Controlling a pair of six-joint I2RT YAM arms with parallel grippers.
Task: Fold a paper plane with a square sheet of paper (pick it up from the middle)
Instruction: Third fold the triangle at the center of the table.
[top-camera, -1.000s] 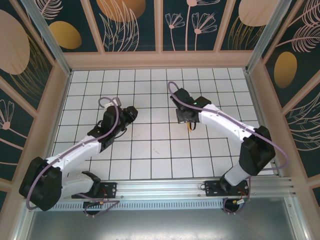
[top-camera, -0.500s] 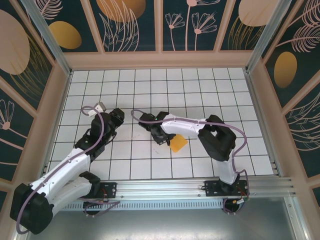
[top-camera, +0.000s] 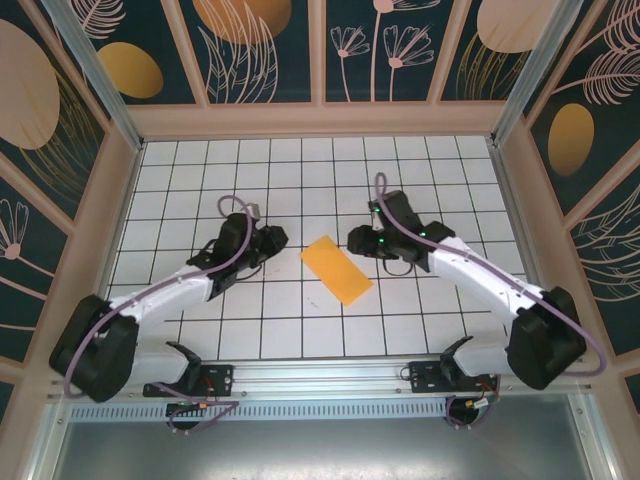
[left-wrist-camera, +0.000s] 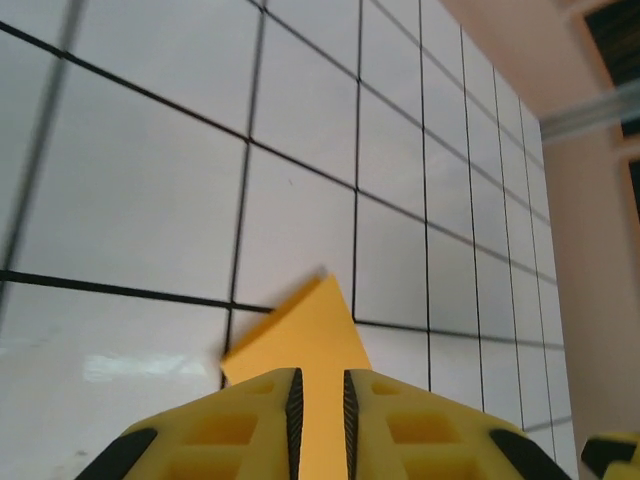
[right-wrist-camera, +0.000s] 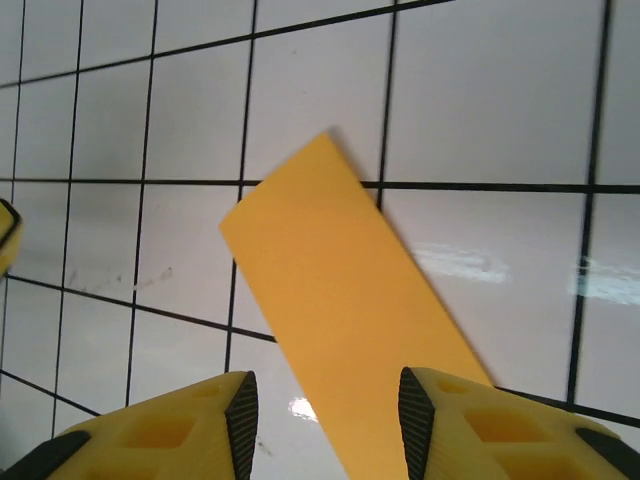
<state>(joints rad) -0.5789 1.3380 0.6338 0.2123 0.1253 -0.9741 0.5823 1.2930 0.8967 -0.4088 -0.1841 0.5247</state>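
Lying flat on the gridded table (top-camera: 300, 180), the square sheet of paper (top-camera: 337, 270) now reads as a long rectangle set diagonally between the two arms, so I judge it is doubled over once. Edges look tidy and flush in the right wrist view (right-wrist-camera: 345, 330). No layer visibly lifts.

The left gripper (top-camera: 275, 238) sits just beside the paper's upper left corner, apparently not touching it from above. In the left wrist view its jaws are drawn nearly together with a thin slit left (left-wrist-camera: 320, 375). Orange paper (left-wrist-camera: 300, 345) shows through and beyond that slit. Looks like the sheet on the table, not a pinch.

The right gripper (top-camera: 357, 240) is near the upper right long edge. Its jaws are spread apart (right-wrist-camera: 325, 385) and hold nothing, with the paper lying below them.

Progress is early. The first half fold looks done. The nose corner folds, the wing folds and any pointed dart shape are all still to do, so there is no paper plane yet. The next fold likely needs one arm pinning the sheet while the other lifts a corner.
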